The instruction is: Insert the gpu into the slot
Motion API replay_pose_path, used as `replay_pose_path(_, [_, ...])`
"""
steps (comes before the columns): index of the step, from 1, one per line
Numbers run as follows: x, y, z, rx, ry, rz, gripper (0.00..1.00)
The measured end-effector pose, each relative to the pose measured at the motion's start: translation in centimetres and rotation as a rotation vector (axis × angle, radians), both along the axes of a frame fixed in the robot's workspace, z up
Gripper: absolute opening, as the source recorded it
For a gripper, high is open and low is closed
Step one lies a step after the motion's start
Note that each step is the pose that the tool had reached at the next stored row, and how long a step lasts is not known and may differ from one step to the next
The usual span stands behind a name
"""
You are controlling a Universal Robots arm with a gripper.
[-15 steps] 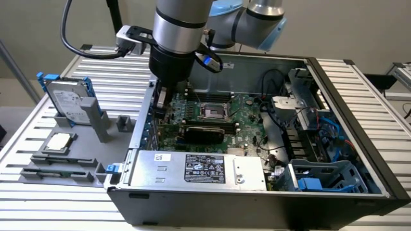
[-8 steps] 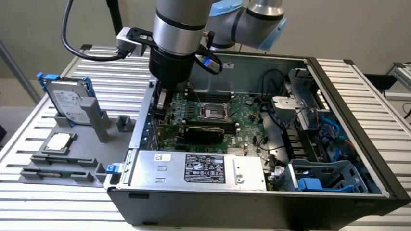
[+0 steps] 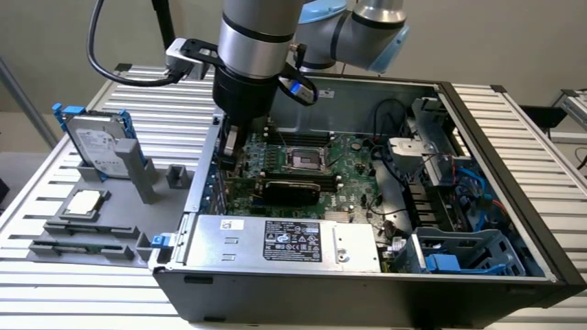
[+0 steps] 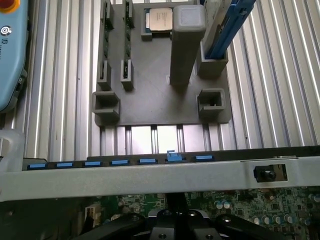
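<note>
Arm: the Universal Robots arm reaches down into the open computer case, at the side toward the exterior view's left.
Gripper: the gripper hangs low by the case wall, over the edge of the green motherboard.
Grip: it is closed, but I cannot tell whether it holds anything.
Gpu: the gpu is a flat black card lying across the motherboard, between the CPU socket and the silver power supply. Its end toward the exterior view's left is near the gripper, but contact is hidden.
Slot: I cannot tell whether the card's lower edge sits in the slot.
Doing it well: I would keep the card square to the board and level along its length. Pressure should go straight down and evenly, since a tilted card could jam at one end.
Watch for: the loose black cables and the case wall leave little room.
Outside the case: a grey fixture holds a hard drive and a processor chip.
</note>
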State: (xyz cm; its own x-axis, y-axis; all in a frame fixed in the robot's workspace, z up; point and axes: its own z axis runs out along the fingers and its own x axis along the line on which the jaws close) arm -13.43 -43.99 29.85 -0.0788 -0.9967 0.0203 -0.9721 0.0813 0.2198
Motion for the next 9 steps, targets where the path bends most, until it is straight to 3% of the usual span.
replay_pose_path(2, [0.24,0.00,0.17,0.0001,-0.0020,0.001,0.11])
replay_pose_path(3, [0.30,0.00,0.17,0.0002,-0.0068,0.001,0.11])
replay_pose_path(4, [0.35,0.00,0.17,0.0001,-0.0180,0.001,0.11])
replay_pose_path(9, [0.73,-0.01,0.18,0.0000,-0.1062,0.001,0.11])
